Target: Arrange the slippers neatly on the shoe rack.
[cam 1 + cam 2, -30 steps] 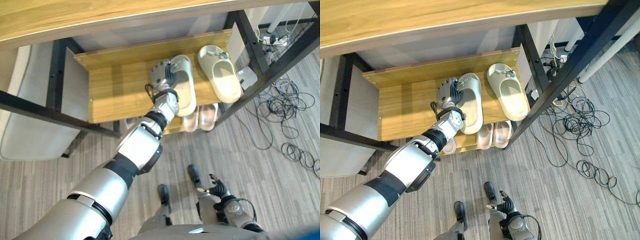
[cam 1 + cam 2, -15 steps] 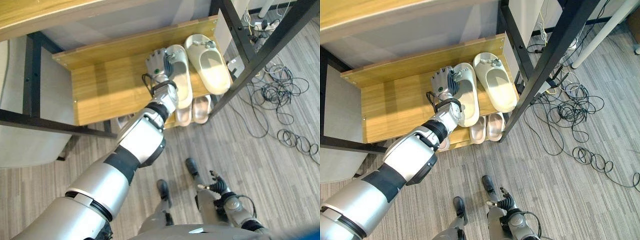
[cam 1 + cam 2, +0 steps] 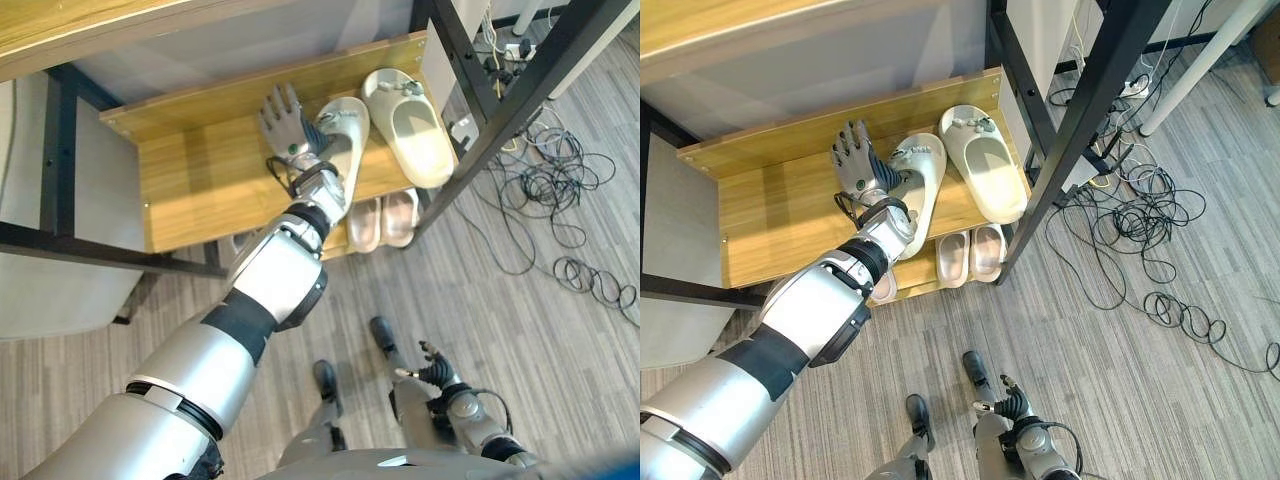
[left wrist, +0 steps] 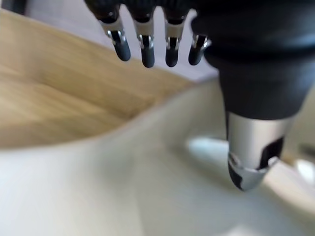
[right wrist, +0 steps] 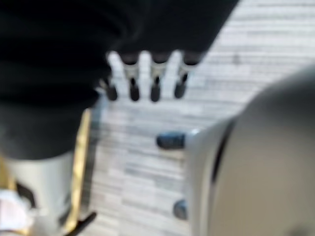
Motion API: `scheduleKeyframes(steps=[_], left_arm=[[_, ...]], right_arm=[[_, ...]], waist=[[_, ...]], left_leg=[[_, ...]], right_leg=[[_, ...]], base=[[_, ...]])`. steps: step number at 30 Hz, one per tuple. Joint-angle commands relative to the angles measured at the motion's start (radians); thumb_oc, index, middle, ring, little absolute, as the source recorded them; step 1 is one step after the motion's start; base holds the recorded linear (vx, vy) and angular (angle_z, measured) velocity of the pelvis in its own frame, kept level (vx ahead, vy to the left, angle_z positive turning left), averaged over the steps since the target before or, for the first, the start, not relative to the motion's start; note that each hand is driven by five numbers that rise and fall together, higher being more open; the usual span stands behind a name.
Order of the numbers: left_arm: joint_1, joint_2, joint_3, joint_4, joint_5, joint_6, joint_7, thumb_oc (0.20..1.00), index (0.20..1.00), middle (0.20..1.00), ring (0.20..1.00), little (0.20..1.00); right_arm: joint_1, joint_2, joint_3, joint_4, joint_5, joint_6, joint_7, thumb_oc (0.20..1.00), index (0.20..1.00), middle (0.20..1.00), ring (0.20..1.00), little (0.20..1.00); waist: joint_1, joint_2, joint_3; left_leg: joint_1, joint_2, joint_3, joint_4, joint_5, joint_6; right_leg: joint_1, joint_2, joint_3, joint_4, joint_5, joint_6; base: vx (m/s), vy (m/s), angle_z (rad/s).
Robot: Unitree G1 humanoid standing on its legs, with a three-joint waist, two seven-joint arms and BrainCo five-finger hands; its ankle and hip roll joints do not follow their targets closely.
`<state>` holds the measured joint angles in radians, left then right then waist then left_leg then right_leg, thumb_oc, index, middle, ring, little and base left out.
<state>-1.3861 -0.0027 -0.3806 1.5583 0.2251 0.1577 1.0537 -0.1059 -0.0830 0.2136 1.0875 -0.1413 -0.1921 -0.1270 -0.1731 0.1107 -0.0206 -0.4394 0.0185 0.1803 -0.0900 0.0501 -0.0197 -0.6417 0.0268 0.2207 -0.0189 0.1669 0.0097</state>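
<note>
Shoe rack, wooden shelf (image 3: 190, 180), black frame. Left hand (image 3: 285, 122): fingers spread straight, gripping nothing, at 9 o'clock of near slipper (image 3: 343, 135), touching its side. Near slipper: cream, tilted, on shelf. Second slipper (image 3: 408, 128): cream, flat, at 3 o'clock of the first. Pink pair (image 3: 383, 220): lower tier, 6 o'clock. Right hand (image 3: 432, 372): low above floor, fingers loosely extended, empty.
</note>
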Motion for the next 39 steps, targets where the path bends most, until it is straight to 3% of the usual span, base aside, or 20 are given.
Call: scheduleKeyframes(steps=[1,4,12,23,32,39], left_arm=[[-0.057,-0.021,0.102,0.036,0.009,-0.099,0.085,1.000,1.000,1.000,1.000,1.000],[-0.063,-0.043,0.177,0.043,-0.077,-0.121,0.059,1.000,1.000,1.000,1.000,1.000],[-0.073,-0.070,0.191,0.079,-0.121,-0.084,-0.012,1.000,1.000,1.000,1.000,1.000],[-0.041,0.010,0.199,0.142,-0.190,-0.002,-0.101,1.000,1.000,1.000,1.000,1.000],[0.006,0.086,0.312,0.126,-0.298,-0.025,-0.148,1.000,1.000,1.000,1.000,1.000],[0.013,0.092,0.409,0.124,-0.423,0.022,-0.284,1.000,1.000,1.000,1.000,1.000]], right_arm=[[0.059,0.017,-0.011,0.059,0.006,-0.005,0.005,1.000,1.000,1.000,1.000,1.000],[0.039,0.022,-0.009,0.080,0.013,0.004,-0.003,1.000,1.000,1.000,1.000,1.000],[0.009,0.032,-0.010,0.110,0.017,0.010,-0.015,1.000,1.000,1.000,1.000,1.000],[-0.025,0.035,-0.024,0.145,0.023,0.023,-0.031,1.000,1.000,1.000,1.000,1.000],[-0.066,0.038,-0.053,0.175,0.049,0.040,-0.044,1.000,1.000,1.000,1.000,1.000],[-0.114,0.042,-0.061,0.194,0.068,0.064,-0.061,1.000,1.000,1.000,1.000,1.000]], waist=[[-0.016,0.026,0.008],[-0.010,0.034,-0.001],[-0.002,0.046,-0.013],[0.019,0.059,-0.020],[0.044,0.055,-0.015],[0.059,0.056,-0.010]], left_leg=[[0.035,-0.007,-0.066,0.003,0.038,-0.053],[0.042,-0.010,-0.071,0.003,0.040,-0.053],[0.054,-0.010,-0.070,0.003,0.039,-0.051],[0.065,-0.012,-0.079,0.003,0.047,-0.051],[0.068,-0.018,-0.105,0.003,0.054,-0.045],[0.069,-0.024,-0.126,0.003,0.060,-0.041]], right_leg=[[0.150,0.026,0.003,-0.013,-0.068,-0.042],[0.163,0.023,-0.004,-0.016,-0.069,-0.042],[0.176,0.017,-0.002,-0.022,-0.066,-0.039],[0.196,0.006,-0.009,-0.033,-0.063,-0.035],[0.216,-0.006,-0.033,-0.049,-0.063,-0.029],[0.231,-0.014,-0.051,-0.055,-0.066,-0.025]], base=[[0.01,0.013,0.06],[0.02,0.024,0.13],[0.00,0.010,0.03],[0.00,0.000,0.01],[-0.01,-0.004,0.07],[0.00,0.001,0.10]])
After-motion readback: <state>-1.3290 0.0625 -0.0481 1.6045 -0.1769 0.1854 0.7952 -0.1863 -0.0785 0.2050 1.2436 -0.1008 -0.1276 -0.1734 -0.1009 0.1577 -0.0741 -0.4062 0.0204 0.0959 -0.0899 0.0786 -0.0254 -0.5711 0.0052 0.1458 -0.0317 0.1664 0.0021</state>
